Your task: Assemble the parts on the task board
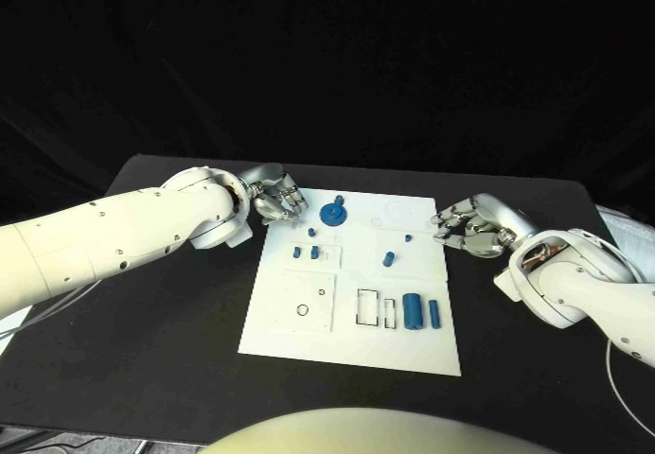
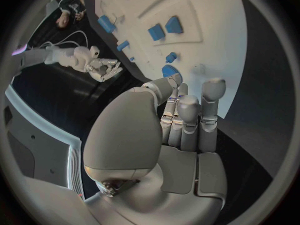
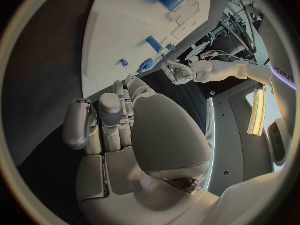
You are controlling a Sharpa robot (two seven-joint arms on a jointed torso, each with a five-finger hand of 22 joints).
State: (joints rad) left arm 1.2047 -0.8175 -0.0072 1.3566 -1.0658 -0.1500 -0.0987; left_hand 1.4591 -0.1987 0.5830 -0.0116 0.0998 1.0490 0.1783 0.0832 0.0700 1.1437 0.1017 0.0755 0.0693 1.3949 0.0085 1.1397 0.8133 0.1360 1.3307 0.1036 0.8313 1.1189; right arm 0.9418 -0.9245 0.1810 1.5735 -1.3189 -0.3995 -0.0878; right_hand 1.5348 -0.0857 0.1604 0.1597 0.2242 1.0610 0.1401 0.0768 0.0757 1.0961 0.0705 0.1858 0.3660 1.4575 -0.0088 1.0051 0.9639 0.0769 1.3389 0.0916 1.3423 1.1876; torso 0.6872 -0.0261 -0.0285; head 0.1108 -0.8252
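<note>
The white task board (image 1: 293,331) lies mid-bench, long axis running 12 to 6 o'clock. Two blue cylinders (image 1: 413,309) lie at its 5 o'clock corner, pointing 12 to 6. A round blue part (image 1: 333,215) sits near 12. Left hand (image 1: 277,197) and right hand (image 1: 469,227) flank the board's far end, fingers curled, holding nothing

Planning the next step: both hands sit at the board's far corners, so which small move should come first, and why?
Probably the right hand should reach toward the small blue peg beside it. Both hands appear to hold nothing, the right hand hangs at the task board edge, and that part lies nearest the right fingers.
</note>
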